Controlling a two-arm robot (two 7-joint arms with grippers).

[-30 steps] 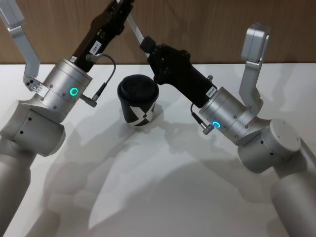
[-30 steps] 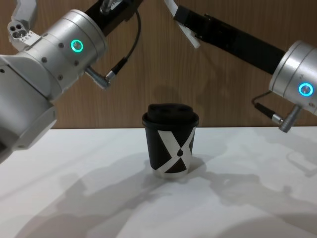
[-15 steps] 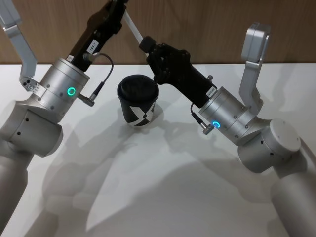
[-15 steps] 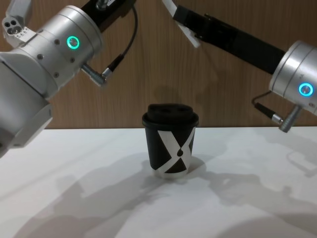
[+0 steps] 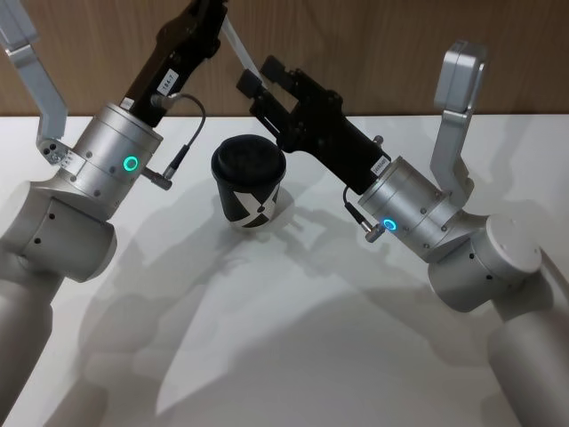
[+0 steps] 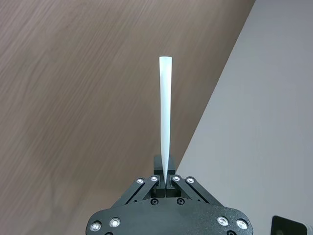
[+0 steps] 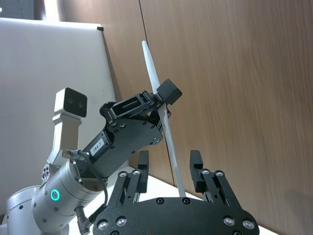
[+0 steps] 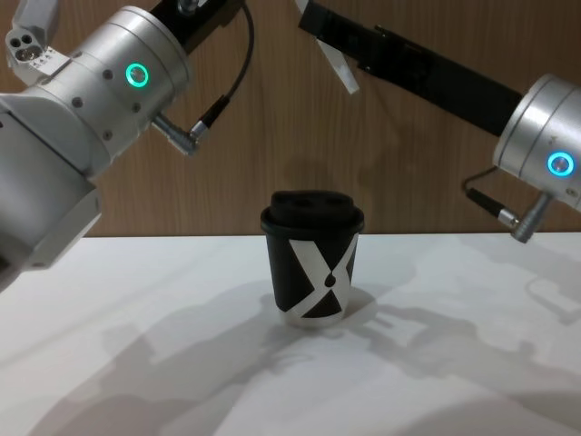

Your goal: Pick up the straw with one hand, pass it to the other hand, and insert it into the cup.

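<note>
Two grippers hang high above the white counter (image 5: 293, 338). What is each doing?

— Left gripper (image 6: 165, 182): fingers pinched together. Right gripper (image 5: 259, 75): fingers spread. Below stands the lidded cup (image 5: 251, 191); the straw (image 6: 165, 112), gripped by the left, slants in the air between the right's parted fingers.

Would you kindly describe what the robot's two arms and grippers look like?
Both arms are silver-grey; each cylindrical wrist has a ring light, green on the left and blue on the right, and a thin black cable ending in a metal plug. The left gripper is black, two-fingered, and carries a white "184-7" label. The right gripper is black too, with two blocky fingers.
</note>
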